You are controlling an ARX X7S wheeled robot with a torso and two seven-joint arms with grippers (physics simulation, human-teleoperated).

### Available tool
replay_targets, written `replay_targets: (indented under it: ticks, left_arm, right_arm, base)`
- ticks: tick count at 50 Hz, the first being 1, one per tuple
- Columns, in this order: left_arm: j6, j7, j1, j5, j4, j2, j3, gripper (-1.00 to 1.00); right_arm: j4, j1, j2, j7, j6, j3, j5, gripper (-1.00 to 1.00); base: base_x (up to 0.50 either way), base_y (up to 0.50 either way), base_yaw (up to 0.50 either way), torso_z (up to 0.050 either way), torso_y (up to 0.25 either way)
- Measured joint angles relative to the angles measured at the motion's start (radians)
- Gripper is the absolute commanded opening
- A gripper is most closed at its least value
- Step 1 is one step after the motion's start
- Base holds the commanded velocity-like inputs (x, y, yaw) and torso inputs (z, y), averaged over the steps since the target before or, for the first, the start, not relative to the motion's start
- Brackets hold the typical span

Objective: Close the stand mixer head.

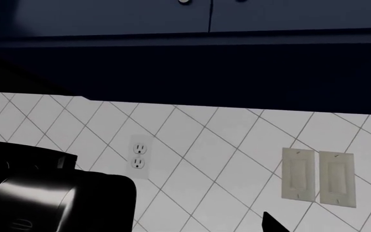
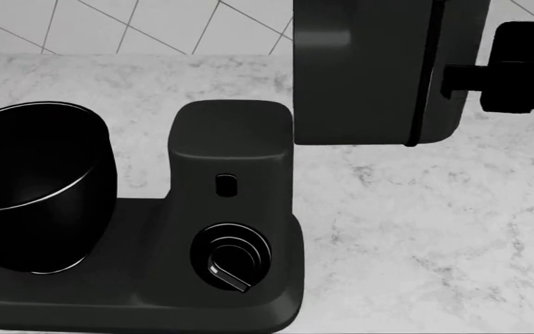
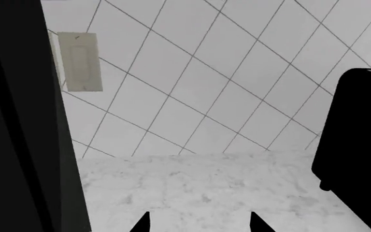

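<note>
The stand mixer head (image 2: 369, 69) is a large matte black block with a thin seam near its right end. It is tilted up above the column (image 2: 233, 160), which carries an oval button and a round dial. The glossy black bowl (image 2: 35, 188) sits on the mixer base at the left. My right arm (image 2: 517, 66) is at the head's right end, touching or almost touching it. In the right wrist view the head (image 3: 18, 125) fills one edge, and my right gripper (image 3: 200, 223) is open and empty over the counter. My left gripper (image 1: 202, 228) shows one fingertip (image 1: 272, 224), set wide, with nothing held.
The mixer stands on a white marble counter (image 2: 416, 229) against a diamond-tiled wall (image 1: 224, 159) with an outlet (image 1: 138, 157) and two switches (image 1: 318, 176). Dark blue cabinets (image 1: 205, 29) hang above. A glossy black shape (image 1: 44, 193) is beside the left gripper. Another black block (image 3: 359, 135) stands on the counter.
</note>
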Motion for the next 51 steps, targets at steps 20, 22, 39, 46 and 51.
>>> replay_targets:
  ticks: [20, 22, 39, 46, 51]
  left_arm:
    - [-0.024, 0.003, -0.003, -0.067, 0.037, -0.019, -0.028, 1.0]
    - [-0.027, 0.007, -0.002, -0.081, 0.043, -0.022, -0.032, 1.0]
    - [-0.043, 0.035, 0.006, -0.178, 0.081, -0.046, -0.061, 1.0]
    - [-0.043, 0.036, 0.006, -0.187, 0.084, -0.05, -0.061, 1.0]
    - [-0.043, 0.035, 0.006, -0.19, 0.086, -0.052, -0.06, 1.0]
  right_arm:
    - [-0.025, 0.468, -0.242, -0.358, 0.009, -0.51, -0.424, 1.0]
    - [0.056, 0.502, -0.322, -0.461, -0.042, -0.56, -0.464, 1.0]
    - [0.712, 0.619, -0.603, -0.834, -0.947, -1.069, -0.252, 1.0]
    - [0.829, 0.613, -0.636, -0.905, -1.068, -1.112, -0.171, 1.0]
    - [0.878, 0.604, -0.653, -0.936, -1.111, -1.115, -0.15, 1.0]
  base:
    - [0.03, 0.0, 0.02, 0.0, 0.0]
    - [0.02, 0.0, 0.01, 0.0, 0.0]
    - [0.01, 0.0, 0.01, 0.0, 0.0]
    - [0.01, 0.01, 0.01, 0.0, 0.0]
    - [0.01, 0.01, 0.01, 0.0, 0.0]
